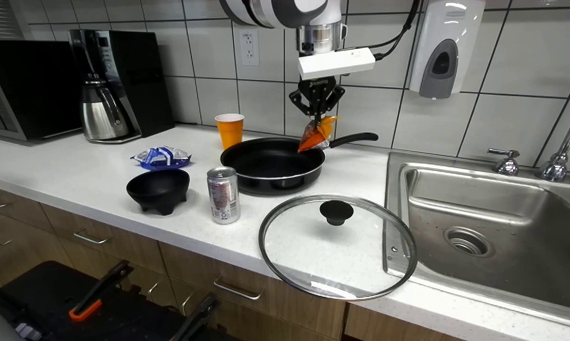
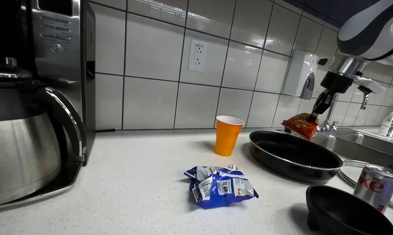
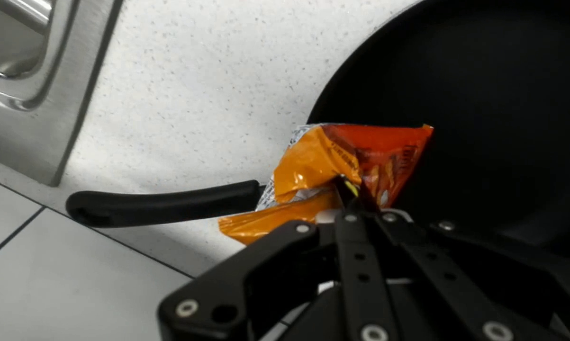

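Nearest the wrist camera, the matte black gripper (image 3: 356, 196) has its fingers pressed nearly together, pinching a foil packet (image 3: 320, 158). It hangs over one side of a round, smooth black pan (image 3: 455, 94), near the curved handle (image 3: 166, 203), on a white speckled countertop (image 3: 209, 85). In an exterior view, a clear glass lid (image 1: 337, 251) with a dark rim lies near a shiny metal can (image 1: 224, 196). The foil packet is glossy, crumpled, orange and red, with silvery patches and a pointed corner.

In an exterior view, relative to gripper (image 1: 317, 121) — soap dispenser (image 1: 448, 49), upper right | sink (image 1: 474, 194), lower right | orange cup (image 1: 230, 132), left | soda can (image 1: 224, 196), lower left | outlet (image 1: 249, 47), upper left | coffee maker (image 1: 123, 87) — far left
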Controlling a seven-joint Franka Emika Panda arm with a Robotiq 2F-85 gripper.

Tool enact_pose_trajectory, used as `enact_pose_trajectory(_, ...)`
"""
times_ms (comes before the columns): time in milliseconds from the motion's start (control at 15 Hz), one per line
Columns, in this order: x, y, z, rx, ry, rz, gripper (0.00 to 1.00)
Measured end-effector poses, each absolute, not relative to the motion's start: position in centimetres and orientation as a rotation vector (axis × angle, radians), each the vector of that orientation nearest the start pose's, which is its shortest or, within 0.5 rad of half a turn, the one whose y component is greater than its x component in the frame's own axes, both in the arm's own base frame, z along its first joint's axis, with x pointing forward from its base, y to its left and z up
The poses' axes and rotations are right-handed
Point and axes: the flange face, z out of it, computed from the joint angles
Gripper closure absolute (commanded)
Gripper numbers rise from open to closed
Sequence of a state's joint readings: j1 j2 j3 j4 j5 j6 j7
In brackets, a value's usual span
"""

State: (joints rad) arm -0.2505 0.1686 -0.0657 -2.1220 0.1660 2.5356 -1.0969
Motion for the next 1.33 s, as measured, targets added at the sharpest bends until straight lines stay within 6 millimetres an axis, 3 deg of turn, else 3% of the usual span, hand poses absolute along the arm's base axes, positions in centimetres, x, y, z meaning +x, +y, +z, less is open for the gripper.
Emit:
enact_pose_trajectory(267, 55.7, -17.1, 34.4, -2.942, -1.052, -0.41, 1.0)
enact_pose_trajectory(1067, 55.1, -17.1, 29.8, -2.866, -1.101, -0.277, 1.0)
enact_pose_trajectory(1200, 55.0, -17.4, 29.4, -2.866, -1.095, -0.264, 0.73)
enact_pose_trajectory(1333, 54.9, -17.7, 29.0, -2.867, -1.088, -0.253, 0.6)
